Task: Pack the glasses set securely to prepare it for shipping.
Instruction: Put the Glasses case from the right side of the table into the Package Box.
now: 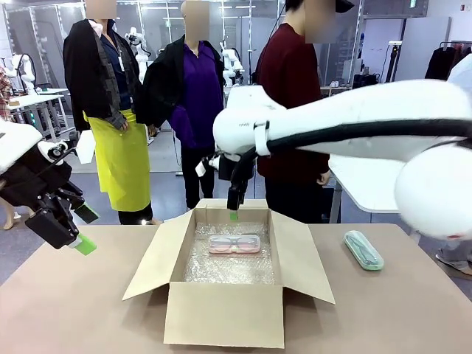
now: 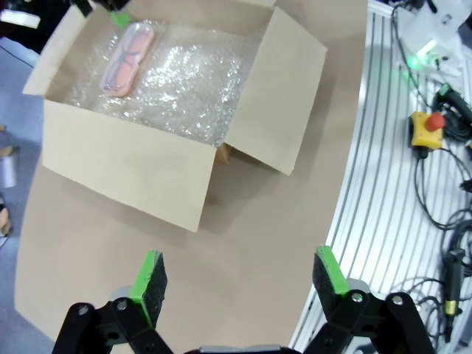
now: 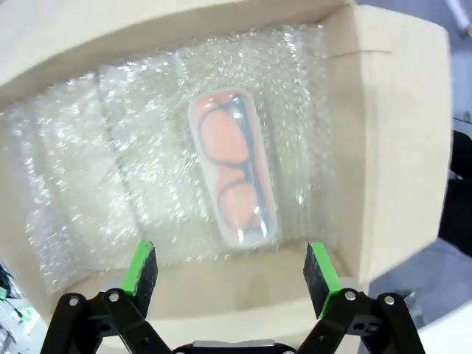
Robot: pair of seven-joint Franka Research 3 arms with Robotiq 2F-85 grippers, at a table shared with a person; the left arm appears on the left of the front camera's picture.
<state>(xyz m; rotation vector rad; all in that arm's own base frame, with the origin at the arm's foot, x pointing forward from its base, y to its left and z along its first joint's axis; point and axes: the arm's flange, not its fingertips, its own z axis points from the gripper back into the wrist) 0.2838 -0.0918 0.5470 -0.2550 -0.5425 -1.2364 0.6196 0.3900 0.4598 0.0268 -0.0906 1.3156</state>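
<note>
Right gripper (image 1: pixel 234 210), jaws spread wide and empty, hangs pointing down over the far end of the box, above the pink case. In the right wrist view its two green pads stand to either side of one end of that case, clear of it. Left gripper (image 1: pixel 85 229), equally wide open and holding nothing, hovers over the left side of the table, well apart from the box.

Table (image 1: pixel 74 310): brown top, carrying all items; three people (image 1: pixel 291 103) stand beyond its far edge.

Box (image 1: pixel 221 313): cardboard, at the table's middle, all four flaps folded outward.

Bubble wrap (image 1: pixel 228 271): clear sheet lining the floor of the box.

Pink case (image 1: pixel 234 244): translucent, lying flat on the bubble wrap in the far half of the box, long axis across the box. Dark-framed glasses (image 3: pixel 236 166) show through its lid.

Mint case (image 1: pixel 363 250): closed, lying on the bare table to the right of the box, apart from the right flap, set at a slant.
</note>
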